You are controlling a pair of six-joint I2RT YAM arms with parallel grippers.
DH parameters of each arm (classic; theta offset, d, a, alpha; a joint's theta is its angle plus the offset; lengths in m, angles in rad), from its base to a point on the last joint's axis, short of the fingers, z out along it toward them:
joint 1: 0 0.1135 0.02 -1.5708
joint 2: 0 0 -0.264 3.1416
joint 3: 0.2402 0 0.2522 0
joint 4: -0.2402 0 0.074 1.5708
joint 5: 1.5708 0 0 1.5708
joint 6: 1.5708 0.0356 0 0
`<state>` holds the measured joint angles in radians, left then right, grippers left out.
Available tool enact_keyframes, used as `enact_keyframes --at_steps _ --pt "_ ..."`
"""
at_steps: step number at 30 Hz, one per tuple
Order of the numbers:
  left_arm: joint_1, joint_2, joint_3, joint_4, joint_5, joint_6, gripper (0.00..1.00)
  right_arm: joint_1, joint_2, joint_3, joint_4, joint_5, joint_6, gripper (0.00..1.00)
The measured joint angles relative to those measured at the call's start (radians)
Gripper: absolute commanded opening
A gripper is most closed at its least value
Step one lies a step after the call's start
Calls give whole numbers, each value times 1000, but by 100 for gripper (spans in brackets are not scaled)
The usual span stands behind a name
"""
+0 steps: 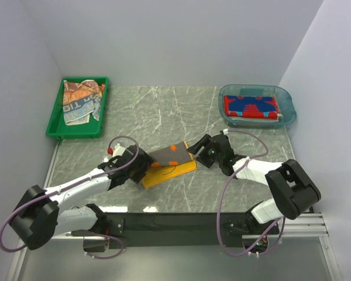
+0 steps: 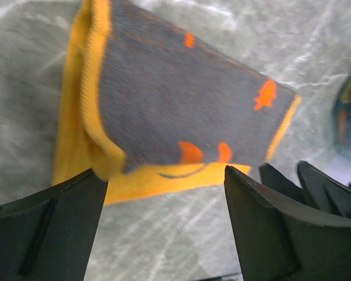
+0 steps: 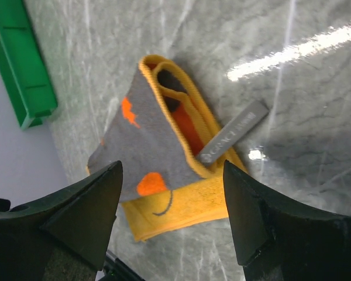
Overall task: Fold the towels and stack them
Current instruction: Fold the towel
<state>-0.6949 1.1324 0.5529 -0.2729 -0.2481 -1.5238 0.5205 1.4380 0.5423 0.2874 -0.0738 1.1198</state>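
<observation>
The orange-grey cartoon-face towel (image 1: pixel 169 161) lies folded on the marble table between the two arms, grey side up over a yellow layer. It shows in the left wrist view (image 2: pixel 181 111) and the right wrist view (image 3: pixel 158 170), with a grey label at one end. My left gripper (image 1: pixel 141 167) is open and empty just left of it. My right gripper (image 1: pixel 198 149) is open and empty at its right end. A red and blue patterned towel lies folded in the blue tub (image 1: pixel 288 111). Crumpled towels (image 1: pixel 81 101) lie in the green tray (image 1: pixel 76 132).
The green tray stands at the back left, also seen in the right wrist view (image 3: pixel 23 70). The blue tub stands at the back right. White walls close in the table on three sides. A black rail (image 1: pixel 181 223) runs along the near edge.
</observation>
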Motion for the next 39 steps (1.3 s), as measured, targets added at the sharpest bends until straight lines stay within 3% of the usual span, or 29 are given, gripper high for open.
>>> enact_keyframes --at_steps 8,20,33,39 --pt "103 104 -54 127 34 91 82 -2 31 -59 79 -12 40 74" --pt "192 189 37 159 41 308 80 13 3 -103 167 11 111 69" --pt "192 163 37 143 40 327 55 67 -1 -84 137 37 133 68" --pt "192 182 37 132 42 326 38 91 12 -80 109 55 133 68"
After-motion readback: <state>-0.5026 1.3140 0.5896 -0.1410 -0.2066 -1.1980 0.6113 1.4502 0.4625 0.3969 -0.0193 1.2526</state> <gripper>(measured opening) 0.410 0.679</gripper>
